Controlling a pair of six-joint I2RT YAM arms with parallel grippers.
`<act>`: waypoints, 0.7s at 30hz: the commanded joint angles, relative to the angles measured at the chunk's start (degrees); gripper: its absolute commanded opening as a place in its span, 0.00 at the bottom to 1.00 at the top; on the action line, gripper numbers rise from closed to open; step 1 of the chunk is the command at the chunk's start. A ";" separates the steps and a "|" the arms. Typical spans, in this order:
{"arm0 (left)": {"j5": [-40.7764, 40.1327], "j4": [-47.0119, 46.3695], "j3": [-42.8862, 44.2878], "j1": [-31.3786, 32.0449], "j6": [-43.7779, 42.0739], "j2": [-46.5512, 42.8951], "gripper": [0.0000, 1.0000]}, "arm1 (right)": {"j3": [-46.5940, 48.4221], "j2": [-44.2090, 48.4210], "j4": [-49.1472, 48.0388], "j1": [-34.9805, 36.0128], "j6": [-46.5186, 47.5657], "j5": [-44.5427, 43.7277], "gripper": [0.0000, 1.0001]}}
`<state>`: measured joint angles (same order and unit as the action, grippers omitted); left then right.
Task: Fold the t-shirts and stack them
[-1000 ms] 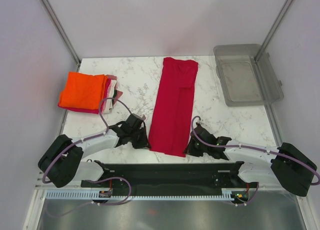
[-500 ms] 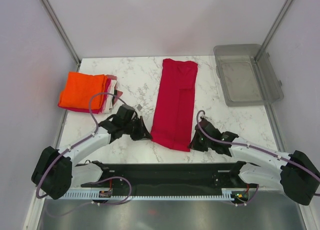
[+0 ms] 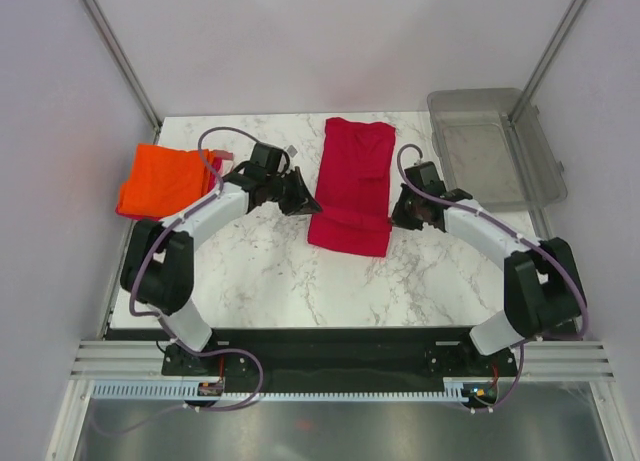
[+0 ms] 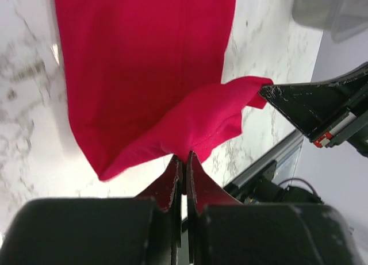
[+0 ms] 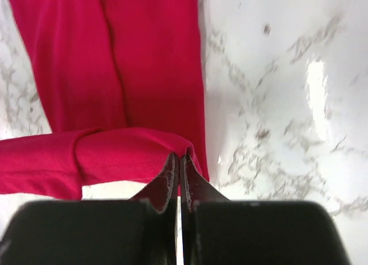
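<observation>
Pinching the red t-shirt (image 3: 352,176) by its near corners, the left pincer (image 3: 308,207) and right pincer (image 3: 398,217) clamp the hem, doubled over mid-tabletop (image 3: 290,281); the orange t-shirt (image 3: 165,179) lies left.

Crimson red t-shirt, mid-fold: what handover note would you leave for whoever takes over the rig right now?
Left gripper: shut on the left corner of the near hem of the crimson red t-shirt.
Right gripper: shut on the hem's right corner.
Shirt: a long narrow strip mid-way across the white marble table, its near end doubled back over the rest.
Stack: folded shirts at far left, bright orange t-shirt on top. Clear grey plastic bin at far right.
Done: lengthwise folds.
Left: lay the hem down, release, probably move the shirt onto the stack.
</observation>
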<state>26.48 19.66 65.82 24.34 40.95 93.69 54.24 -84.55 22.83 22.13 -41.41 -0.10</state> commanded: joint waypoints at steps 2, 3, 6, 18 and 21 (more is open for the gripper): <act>-1.86 3.00 11.57 -1.57 -2.80 9.55 0.02 | 10.69 -10.51 -0.33 -3.84 5.28 3.34 0.00; -2.39 3.36 13.35 -1.66 -3.15 11.32 0.02 | 10.71 -11.94 -0.33 -4.28 5.28 3.35 0.00; -3.10 4.51 18.89 -2.01 -3.24 16.60 0.02 | 14.48 -16.41 -0.68 -5.16 5.37 3.88 0.00; 0.32 5.83 31.38 -5.18 -2.36 27.41 0.12 | 26.18 -26.53 -0.77 -8.15 4.93 4.76 0.02; 3.14 6.35 34.63 -5.88 -2.89 30.41 0.55 | 27.94 -26.90 -1.29 -8.86 3.10 1.35 0.66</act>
<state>26.06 25.56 96.57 19.27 39.20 122.21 79.11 -110.96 22.65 14.15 -37.91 4.21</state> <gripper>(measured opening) 0.459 0.532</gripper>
